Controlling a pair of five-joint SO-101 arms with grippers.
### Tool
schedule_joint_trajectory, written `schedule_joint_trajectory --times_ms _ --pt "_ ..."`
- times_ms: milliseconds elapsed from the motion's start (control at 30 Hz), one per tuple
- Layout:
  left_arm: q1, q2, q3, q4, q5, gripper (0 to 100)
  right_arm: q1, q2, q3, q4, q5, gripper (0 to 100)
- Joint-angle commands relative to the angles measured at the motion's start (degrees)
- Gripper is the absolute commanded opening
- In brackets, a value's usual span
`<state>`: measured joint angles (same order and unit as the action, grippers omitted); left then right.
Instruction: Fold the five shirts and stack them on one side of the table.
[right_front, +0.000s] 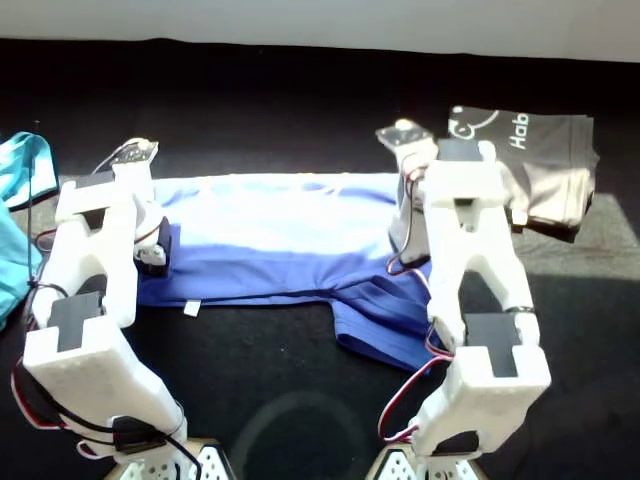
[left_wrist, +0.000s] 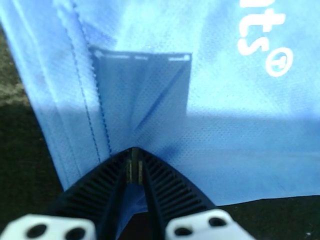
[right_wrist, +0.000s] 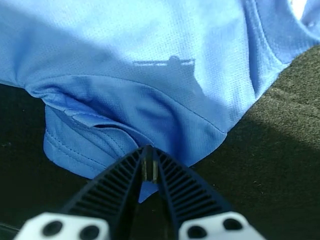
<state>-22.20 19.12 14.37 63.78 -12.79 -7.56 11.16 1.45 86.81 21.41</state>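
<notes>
Bench (right_front: 300, 400): blue shirt (right_front: 280, 240) lies across the mid, prob. mid-fold. Dark shirt (right_front: 545, 165) sits folded at far-right corner; teal shirt (right_front: 15, 200) bunched at left edge. So approx. 1 done, most left. Left gripper (left_wrist: 134, 167) & right gripper (right_wrist: 149, 167) each pinched tight on blue shirt's ends.
</notes>
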Motion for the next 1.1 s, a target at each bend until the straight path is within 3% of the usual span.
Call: schedule_joint_trajectory --times_ms 0,100,300,733,900,1067 --pt "-2.51 -0.31 0.40 -1.58 -0.26 1 -1.54 -5.49 9.54 -6.37 0.00 0.7" --pt "-2.77 -0.04 0.40 -1.67 -0.09 1 -3.47 -7.69 15.08 -12.00 -0.09 0.7" --pt "-4.88 -0.48 1.45 -3.96 7.03 1 -6.99 -8.92 21.05 -17.71 -0.35 0.7" --pt "-4.97 -0.66 2.33 -5.27 7.47 1 -17.27 -14.02 25.45 -8.13 2.37 0.7" --pt "-4.97 -0.66 2.33 -5.27 7.47 1 -14.37 -23.08 25.27 -9.45 5.01 0.7" --pt "-4.88 -0.66 2.33 -5.27 7.47 1 -8.13 -22.99 25.98 -20.00 5.19 0.7"
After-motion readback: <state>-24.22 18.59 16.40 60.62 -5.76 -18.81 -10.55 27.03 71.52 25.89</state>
